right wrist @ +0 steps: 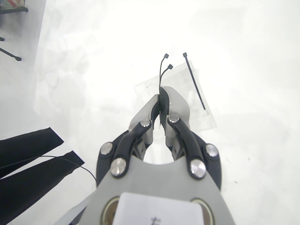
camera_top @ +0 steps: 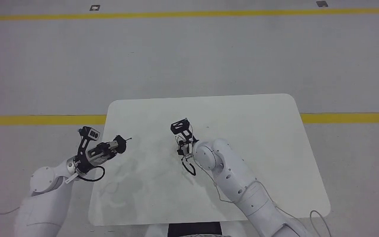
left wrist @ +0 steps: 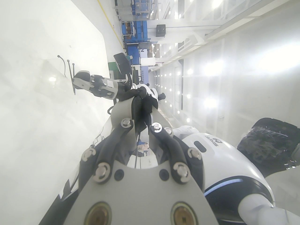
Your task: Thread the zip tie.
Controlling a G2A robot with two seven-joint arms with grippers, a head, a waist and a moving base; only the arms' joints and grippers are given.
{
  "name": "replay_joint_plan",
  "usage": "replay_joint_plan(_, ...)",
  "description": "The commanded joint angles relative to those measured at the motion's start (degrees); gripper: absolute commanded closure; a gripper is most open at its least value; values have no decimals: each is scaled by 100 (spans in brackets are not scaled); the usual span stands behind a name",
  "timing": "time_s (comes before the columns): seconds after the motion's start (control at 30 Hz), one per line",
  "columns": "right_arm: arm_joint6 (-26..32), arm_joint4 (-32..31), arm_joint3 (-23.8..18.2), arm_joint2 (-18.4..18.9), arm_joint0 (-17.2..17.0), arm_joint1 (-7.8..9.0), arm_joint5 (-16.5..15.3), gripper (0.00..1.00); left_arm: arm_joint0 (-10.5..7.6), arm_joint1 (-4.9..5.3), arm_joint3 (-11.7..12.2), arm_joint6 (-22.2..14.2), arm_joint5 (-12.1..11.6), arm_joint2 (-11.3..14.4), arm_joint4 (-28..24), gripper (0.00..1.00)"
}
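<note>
My right gripper (right wrist: 161, 94) is shut on a thin black zip tie (right wrist: 164, 59), low over a clear plate (right wrist: 199, 115) near the middle of the white table (camera_top: 266, 154). Two strands with heads stick out past the fingertips; I cannot tell whether the second is another tie or a reflection. A straight zip tie (right wrist: 193, 80) lies loose on the plate beside them. In the top view the right gripper (camera_top: 182, 144) is at centre. My left gripper (camera_top: 120, 144) hangs over the table's left edge, shut on a thin black zip tie (camera_top: 126, 141) whose tip pokes out toward the right arm.
In the left wrist view the left gripper (left wrist: 141, 101) faces the right gripper (left wrist: 76, 81) and the plate (left wrist: 49, 71) across bare table. The table edge (right wrist: 43, 24) runs well away from the plate, with floor and a dark stand (right wrist: 10, 54) beyond.
</note>
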Motion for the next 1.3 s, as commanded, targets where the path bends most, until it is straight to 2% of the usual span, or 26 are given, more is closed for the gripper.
replay_joint_plan(0.0, -8, 7, 1, -9, 3, 4, 16, 100, 0, 0, 0, 0, 0, 0, 0, 100)
replay_joint_plan(0.23, -19, 26, 7, -36, 18, 20, 44, 100, 0, 0, 0, 0, 0, 0, 0, 100)
replay_joint_plan(0.57, -37, 82, 56, -71, 66, 38, 41, 91, 0, 0, 0, 0, 0, 0, 0, 100)
replay_joint_plan(0.77, -42, 109, 87, -90, 98, 47, 55, 100, 0, 0, 0, 0, 0, 0, 0, 100)
replay_joint_plan(0.9, 22, 54, 125, -140, 131, 51, 88, 85, 0, 0, 0, 0, 0, 0, 0, 100)
replay_joint_plan(1.27, -85, 1, 482, -446, 350, -12, 123, 81, 0, 0, 0, 0, 0, 0, 0, 100)
